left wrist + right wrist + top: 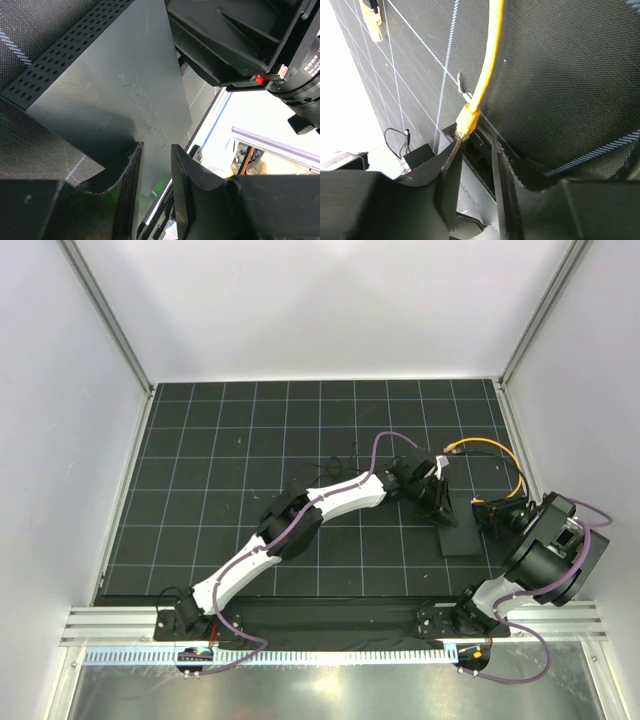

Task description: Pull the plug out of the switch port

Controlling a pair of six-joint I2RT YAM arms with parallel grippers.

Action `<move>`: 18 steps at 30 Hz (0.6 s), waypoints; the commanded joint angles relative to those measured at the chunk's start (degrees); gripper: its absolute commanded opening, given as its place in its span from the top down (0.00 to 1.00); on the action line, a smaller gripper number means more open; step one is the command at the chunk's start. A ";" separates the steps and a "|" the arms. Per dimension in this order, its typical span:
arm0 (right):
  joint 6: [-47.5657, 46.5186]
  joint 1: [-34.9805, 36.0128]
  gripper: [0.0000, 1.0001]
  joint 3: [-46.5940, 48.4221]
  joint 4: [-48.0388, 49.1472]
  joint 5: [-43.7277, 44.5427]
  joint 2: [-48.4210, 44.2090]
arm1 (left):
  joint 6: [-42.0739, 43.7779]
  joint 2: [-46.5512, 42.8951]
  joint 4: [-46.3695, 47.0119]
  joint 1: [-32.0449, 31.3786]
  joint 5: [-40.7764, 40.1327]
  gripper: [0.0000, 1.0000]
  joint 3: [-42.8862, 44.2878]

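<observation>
A counter covered by a black grid mat [250,440] fills the middle of the overhead view, with white walls [60,390] on three sides. The left arm [300,520] reaches from lower left toward centre right. The right arm [550,555] sits folded at the right edge. An orange cable [510,462] loops across the mat at upper right, above the right arm. In the right wrist view, a tiny black adapter block [418,156] with a thin wire lies at lower left, just beside the box, and nothing covers the plug.

The flat black box [461,539] lies right of centre, between the two grippers. The left gripper [156,146] stands spread over the box's top face, which shows in the gap. Whether its tips press on the box cannot be told.

The plug [467,121], orange like its cable, sits in the switch port [466,136] in the box's edge. The right gripper [476,145] is spread and pinches nothing. The plug is just off the tip of its finger on the left of that frame.

There are two arms, two grippers, one box, one adapter block and one cable. That cable has two plugs, the second plug [372,20] lying loose at the upper left.
</observation>
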 commanded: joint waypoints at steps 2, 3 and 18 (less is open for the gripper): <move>1.77 -0.42 0.59 -0.48 1.99 3.22 0.55 | 0.78 3.18 -5.57 0.12 -2.97 0.67 -0.86; 2.03 -0.42 0.58 -0.56 2.43 3.30 0.90 | 0.87 3.18 -5.66 0.12 -2.79 0.67 -0.86; 2.65 2.04 0.57 -0.56 5.78 5.50 5.48 | 0.95 3.27 -6.01 -0.06 -2.26 0.67 -0.69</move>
